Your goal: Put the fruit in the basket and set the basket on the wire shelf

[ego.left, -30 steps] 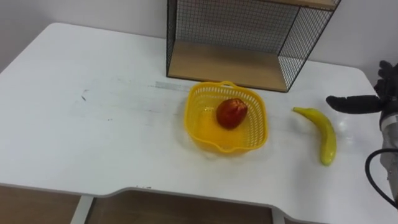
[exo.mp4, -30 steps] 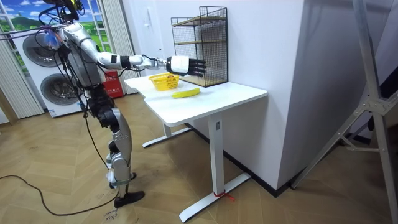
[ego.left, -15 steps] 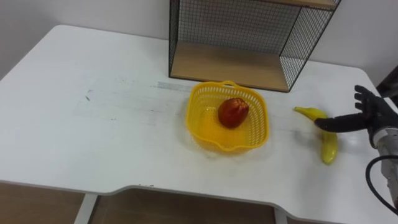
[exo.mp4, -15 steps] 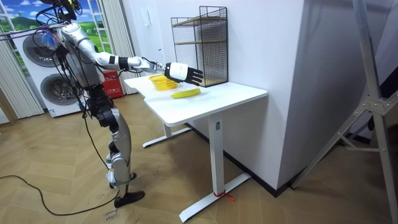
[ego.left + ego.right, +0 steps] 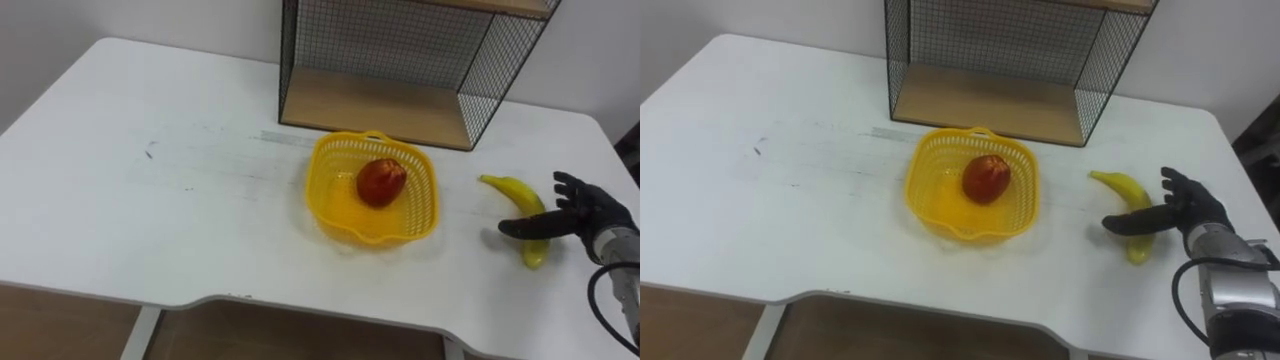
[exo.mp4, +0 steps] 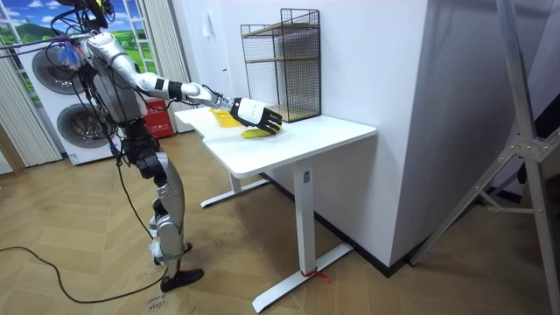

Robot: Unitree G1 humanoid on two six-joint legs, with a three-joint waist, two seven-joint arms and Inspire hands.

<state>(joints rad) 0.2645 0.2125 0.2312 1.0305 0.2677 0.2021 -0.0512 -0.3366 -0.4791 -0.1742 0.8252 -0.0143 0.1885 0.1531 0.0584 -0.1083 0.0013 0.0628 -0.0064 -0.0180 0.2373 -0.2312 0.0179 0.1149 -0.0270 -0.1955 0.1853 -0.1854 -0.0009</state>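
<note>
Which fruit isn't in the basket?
The yellow banana: it lies on the white table to the right of the yellow basket, by the open right hand. The red fruit sits inside the basket.

We note white table [image 5: 150, 230], rounded front corners. At far edge stands wire shelf [image 5: 370, 105], wooden base on tabletop. Just before it, not touching, sits yellow basket [image 5: 340, 222]. Right of basket, near right edge, lies banana [image 5: 516, 193] (we also spot faint dark scuffs [image 5: 150, 153] left of basket)
</note>
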